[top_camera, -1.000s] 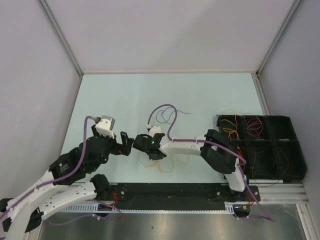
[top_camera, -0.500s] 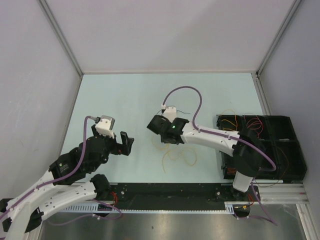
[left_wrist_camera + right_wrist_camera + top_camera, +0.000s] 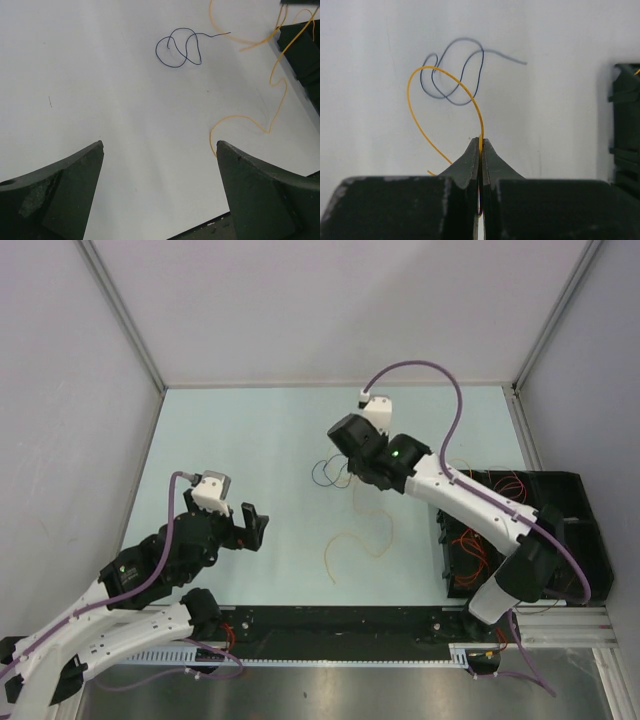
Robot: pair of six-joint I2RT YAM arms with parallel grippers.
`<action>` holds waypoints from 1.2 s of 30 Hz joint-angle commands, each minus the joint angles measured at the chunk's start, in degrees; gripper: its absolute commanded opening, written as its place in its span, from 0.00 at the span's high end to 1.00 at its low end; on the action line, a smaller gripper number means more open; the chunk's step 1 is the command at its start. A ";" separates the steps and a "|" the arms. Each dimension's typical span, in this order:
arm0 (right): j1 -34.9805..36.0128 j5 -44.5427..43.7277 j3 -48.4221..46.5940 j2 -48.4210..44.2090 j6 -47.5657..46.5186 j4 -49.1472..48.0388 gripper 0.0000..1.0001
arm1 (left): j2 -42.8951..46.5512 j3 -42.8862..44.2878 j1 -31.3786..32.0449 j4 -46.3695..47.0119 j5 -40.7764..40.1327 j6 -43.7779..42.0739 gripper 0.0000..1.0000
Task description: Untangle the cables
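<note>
orange-yellow cable (image 3: 436, 67) is pinched in the closed right gripper (image 3: 480, 142), seemingly freed from the dark blue cable (image 3: 482, 55), the left gripper (image 3: 160, 145) is spread wide and empty, and the bin (image 3: 590, 540) at 3 o'clock is left tangled.

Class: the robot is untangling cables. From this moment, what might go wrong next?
1. The right gripper pinches the yellow cable well back between its fingers, but the cable may slip out.
2. In the right wrist view that cable's loop crosses the dark blue cable; pulling might snag it and drag it along.
</note>
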State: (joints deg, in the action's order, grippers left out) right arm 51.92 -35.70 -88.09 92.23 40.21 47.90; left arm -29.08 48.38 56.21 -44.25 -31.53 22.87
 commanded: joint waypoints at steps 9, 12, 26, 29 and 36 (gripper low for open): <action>-8.49 -12.54 -19.92 -5.82 -14.79 -1.83 1.00 | -0.71 -0.30 -0.57 1.36 -0.20 -0.99 0.00; -11.91 -12.81 -22.37 -6.71 -18.57 -6.85 1.00 | -0.98 -0.22 -0.75 1.27 -0.29 -1.08 0.00; -19.04 -25.90 -30.12 -7.68 -53.71 -43.13 1.00 | -1.06 -0.48 -0.92 1.36 -0.38 -0.90 0.00; -23.00 -26.61 -32.30 -6.36 -59.44 -51.30 1.00 | -1.07 -0.48 -0.92 1.36 -0.29 -0.90 0.00; -31.43 -27.75 -36.36 -2.84 -69.12 -57.56 1.00 | -1.24 -0.57 -0.92 1.71 0.33 -1.16 0.00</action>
State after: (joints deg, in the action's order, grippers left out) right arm 23.90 -61.39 -121.56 87.79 -20.32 -1.87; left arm -29.91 48.31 55.72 -44.23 -31.40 22.85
